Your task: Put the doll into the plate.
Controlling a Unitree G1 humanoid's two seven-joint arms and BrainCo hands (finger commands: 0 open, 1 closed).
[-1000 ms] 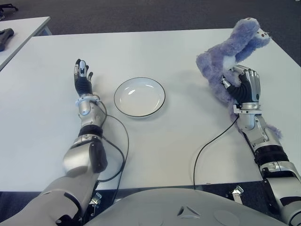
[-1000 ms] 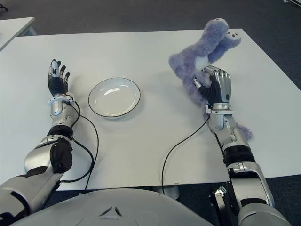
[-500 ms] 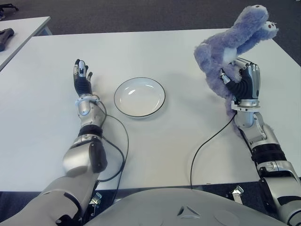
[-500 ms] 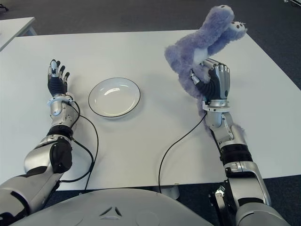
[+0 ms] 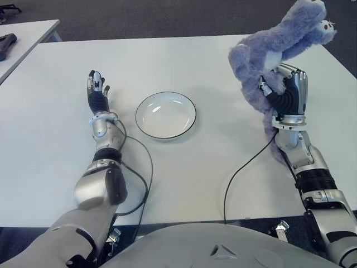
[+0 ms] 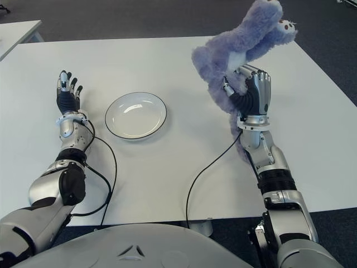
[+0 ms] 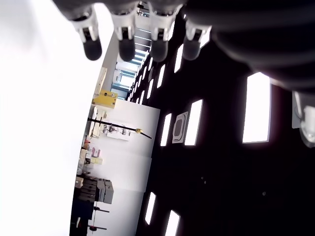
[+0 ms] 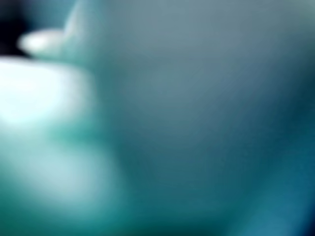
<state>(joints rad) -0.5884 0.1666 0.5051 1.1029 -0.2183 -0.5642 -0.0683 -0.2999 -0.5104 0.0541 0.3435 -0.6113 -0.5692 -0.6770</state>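
A fluffy purple doll hangs above the right part of the white table, lifted off its surface. My right hand is shut on the doll's middle, and part of the plush trails down behind my right forearm. The doll fills the right wrist view and hides the fingers there. A white plate with a dark rim lies empty at the table's middle, to the left of the doll. My left hand shows left of the plate, fingers straight and holding nothing.
A black cable runs from my right forearm down over the table's near edge. Another cable loops beside my left arm. A second table stands at the far left with a dark object on it.
My right hand has raised the doll higher and drawn it slightly left. The left hand has not moved.
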